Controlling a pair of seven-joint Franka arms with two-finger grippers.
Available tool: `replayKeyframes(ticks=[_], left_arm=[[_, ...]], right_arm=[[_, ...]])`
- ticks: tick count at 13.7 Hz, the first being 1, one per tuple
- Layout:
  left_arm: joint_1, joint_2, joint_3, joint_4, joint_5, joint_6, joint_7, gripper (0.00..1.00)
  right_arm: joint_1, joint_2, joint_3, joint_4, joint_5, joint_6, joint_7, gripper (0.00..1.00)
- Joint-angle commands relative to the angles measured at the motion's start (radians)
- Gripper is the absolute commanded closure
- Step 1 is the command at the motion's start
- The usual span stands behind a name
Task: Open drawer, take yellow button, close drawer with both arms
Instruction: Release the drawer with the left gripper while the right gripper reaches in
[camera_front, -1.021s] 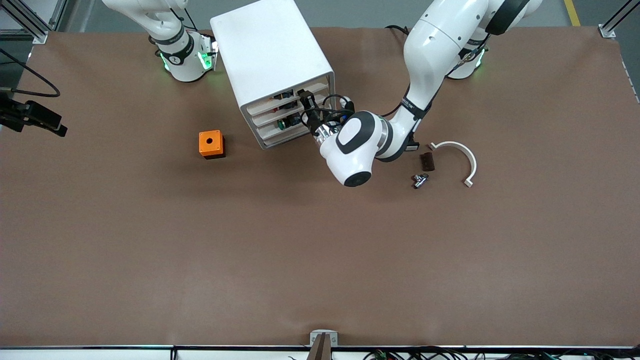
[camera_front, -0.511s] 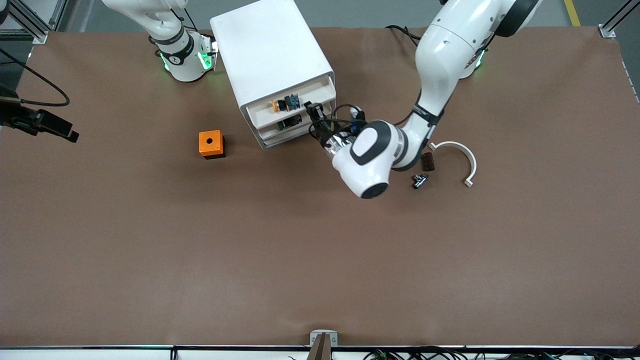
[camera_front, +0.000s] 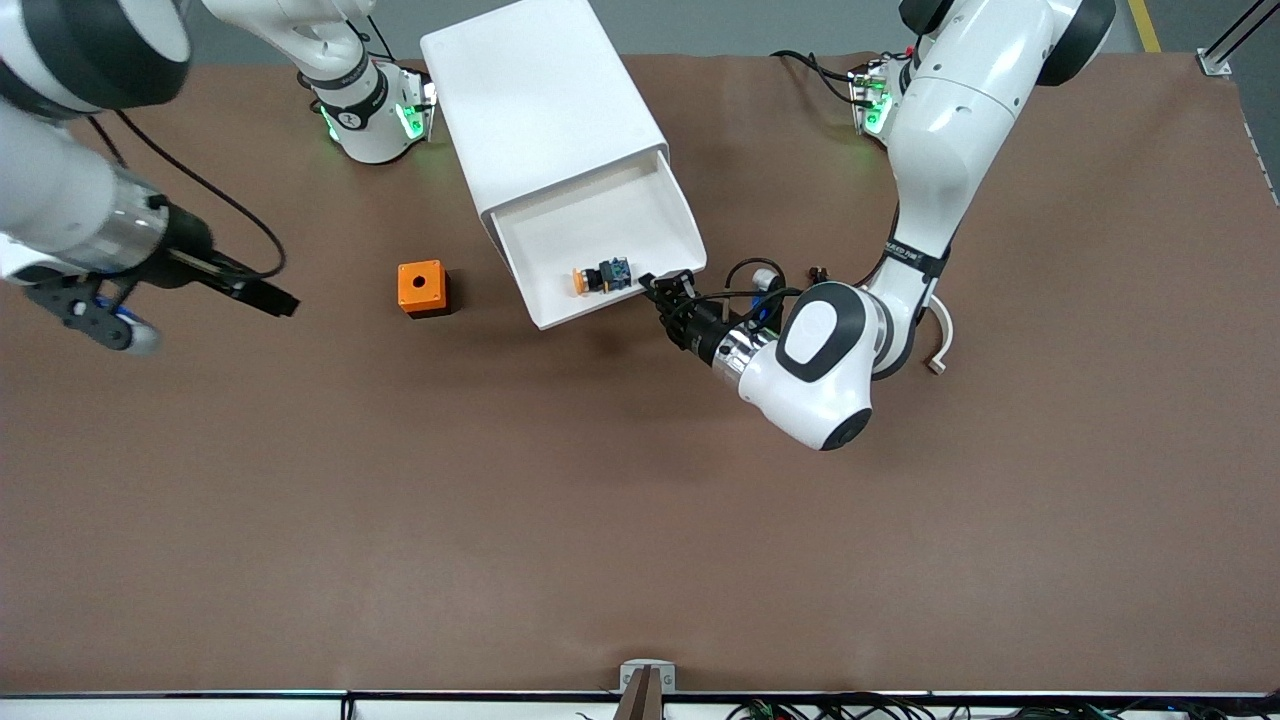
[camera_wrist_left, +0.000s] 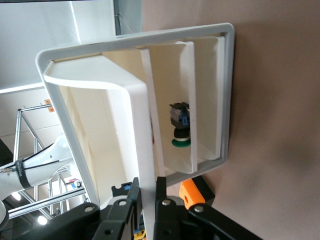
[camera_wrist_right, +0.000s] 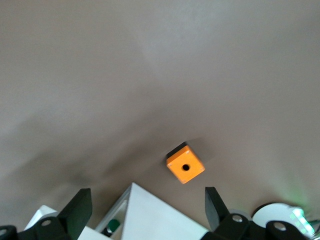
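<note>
The uppermost drawer stands pulled well out of the white cabinet. The button, with its orange cap, black body and blue rear, lies in the drawer near its front wall. My left gripper is shut on that front wall, which runs between the fingers in the left wrist view. My right gripper hangs open and empty in the air over the right arm's end of the table. In the right wrist view it is above bare table beside the cabinet.
An orange cube sits on the table beside the cabinet, toward the right arm's end; it also shows in the right wrist view. A green-capped button lies in a lower drawer. A white curved piece lies partly hidden by the left arm.
My left gripper has drawn the uppermost drawer out toward the front camera, baring the button. My right arm has swung in over its end of the table.
</note>
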Motion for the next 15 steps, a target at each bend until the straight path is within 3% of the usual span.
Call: replayKeyframes(ticks=[1,3,5,8,11,15], left_arm=[[0.021,-0.014,0.034,0.036,-0.008,-0.001,0.043,0.00],[0.054,-0.016,0.055,0.051,0.000,-0.004,0.052,0.00],[0.074,-0.034,0.066,0.051,0.079,-0.006,0.156,0.00],[0.155,-0.054,0.064,0.062,0.164,-0.006,0.299,0.00],[0.244,-0.057,0.066,0.073,0.199,-0.006,0.461,0.00],[0.255,-0.072,0.066,0.074,0.403,0.002,0.656,0.00]], right_arm=[[0.012,0.049,0.058,0.007,0.013,0.028,0.180,0.00],[0.052,0.079,0.090,0.004,0.015,0.068,0.340,0.00],[0.094,0.105,0.114,-0.010,0.027,0.124,0.493,0.00],[0.146,0.114,0.196,-0.069,0.033,0.279,0.775,0.00],[0.256,0.116,0.201,-0.131,0.032,0.422,0.960,0.00],[0.353,0.117,0.201,-0.200,0.018,0.518,1.070,0.00]])
